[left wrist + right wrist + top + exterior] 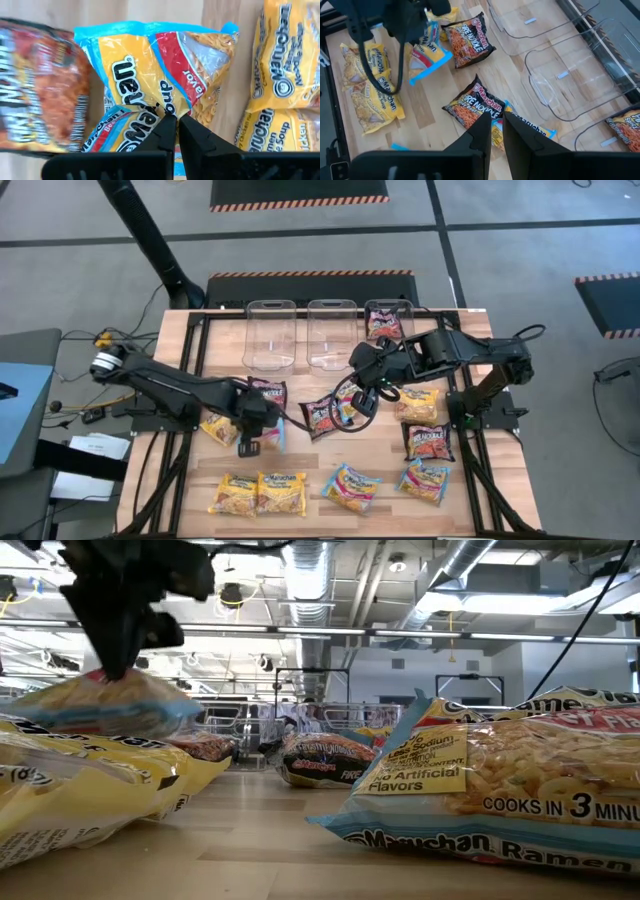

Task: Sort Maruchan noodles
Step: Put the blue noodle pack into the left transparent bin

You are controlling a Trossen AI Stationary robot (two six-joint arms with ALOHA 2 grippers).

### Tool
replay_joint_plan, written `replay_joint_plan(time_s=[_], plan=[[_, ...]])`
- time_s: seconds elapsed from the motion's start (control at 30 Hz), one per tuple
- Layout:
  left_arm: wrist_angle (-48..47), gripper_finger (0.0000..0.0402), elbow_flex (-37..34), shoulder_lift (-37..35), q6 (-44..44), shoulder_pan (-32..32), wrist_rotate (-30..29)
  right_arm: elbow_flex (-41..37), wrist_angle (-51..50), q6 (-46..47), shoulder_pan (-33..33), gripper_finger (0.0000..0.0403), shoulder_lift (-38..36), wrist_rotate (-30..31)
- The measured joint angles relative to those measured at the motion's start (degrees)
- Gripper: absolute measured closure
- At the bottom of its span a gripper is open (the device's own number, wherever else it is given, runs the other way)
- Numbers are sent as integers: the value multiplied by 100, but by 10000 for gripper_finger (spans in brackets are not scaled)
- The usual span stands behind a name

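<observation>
Low view: "COOKS IN 3 MINUTES" Maruchan packet [500,790]; left tool [176,122] gripping blue-edged packet [160,70].

I read this as an industrial robotics lab. My wooden table [330,465] stands on a grey concrete floor [520,250] with black mats edged in hazard stripes [298,202]. Overhead I see exposed silver ducts [305,570], pipes and strip lights [520,602].
</observation>
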Motion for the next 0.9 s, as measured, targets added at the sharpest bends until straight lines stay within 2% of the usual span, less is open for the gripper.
replay_joint_plan(time_s=[0.2, 0.43, 0.7, 0.9], plan=[[0, 401, 3, -543, 111, 1, -524, 0, 4, 46, 0, 332, 0, 233], [-1, 401, 11, -1088, 435, 177, -1530, 0, 4, 43, -30, 332, 0, 469], [146, 401, 11, -1550, 1129, 739, -2309, 2, 6, -2, -366, 332, 0, 542], [543, 401, 11, -1657, 1969, 1424, -2699, 2, 9, -45, -789, 332, 0, 553]])
